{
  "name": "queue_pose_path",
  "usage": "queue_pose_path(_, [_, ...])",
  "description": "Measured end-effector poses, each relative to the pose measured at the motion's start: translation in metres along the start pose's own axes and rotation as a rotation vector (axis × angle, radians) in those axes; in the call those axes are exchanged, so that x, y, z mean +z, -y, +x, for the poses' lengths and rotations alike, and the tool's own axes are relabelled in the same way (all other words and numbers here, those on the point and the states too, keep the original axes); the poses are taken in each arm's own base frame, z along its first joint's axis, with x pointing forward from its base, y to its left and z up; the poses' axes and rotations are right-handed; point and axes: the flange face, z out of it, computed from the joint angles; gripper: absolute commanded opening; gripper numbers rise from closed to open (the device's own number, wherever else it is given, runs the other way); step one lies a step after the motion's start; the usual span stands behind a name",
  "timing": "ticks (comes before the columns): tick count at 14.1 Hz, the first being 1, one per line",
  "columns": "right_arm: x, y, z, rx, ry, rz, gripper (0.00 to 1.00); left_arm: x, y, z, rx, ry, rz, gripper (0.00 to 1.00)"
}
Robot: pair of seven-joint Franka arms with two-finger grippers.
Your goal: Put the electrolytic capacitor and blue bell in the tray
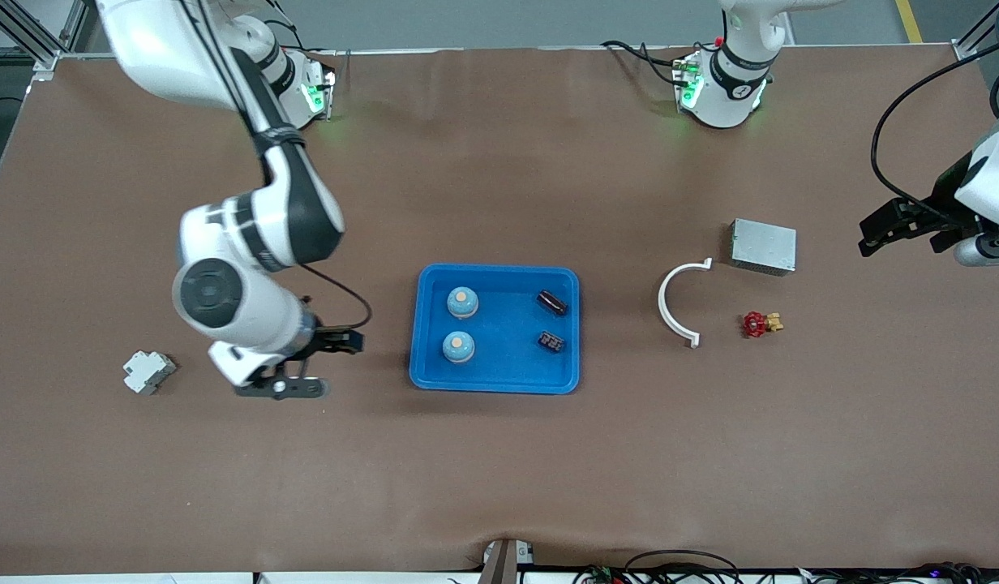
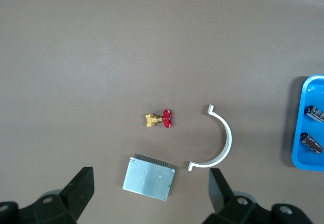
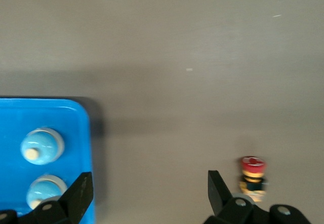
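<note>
Blue tray (image 1: 435,373) holding two blue bells (image 1: 462,302) and two dark capacitors (image 1: 552,302)
No writing is legible on anything; right gripper (image 1: 282,388) hangs beside the tray, jaws wide and empty; left gripper (image 1: 889,231) waits near a metal box (image 1: 763,246), jaws wide, empty

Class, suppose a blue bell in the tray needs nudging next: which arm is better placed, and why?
Right. The right claw hangs open beside the tray's end where the blue bells sit; the left claw waits open near the metal box, away from it.
</note>
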Motion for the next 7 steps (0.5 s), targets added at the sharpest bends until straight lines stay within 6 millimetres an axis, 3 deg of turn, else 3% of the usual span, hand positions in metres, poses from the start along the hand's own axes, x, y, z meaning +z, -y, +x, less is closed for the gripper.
queue_pose_path(3, [-0.024,-0.066,0.003,0.000,0.040,0.005,1.00,0.000,0.000,0.000,0.003,0.002,0.000,1.00])
queue_pose_path(7, [-0.069,-0.148,-0.002,-0.137,0.022,0.009,1.00,0.000,0.000,0.000,0.003,0.002,0.000,1.00])
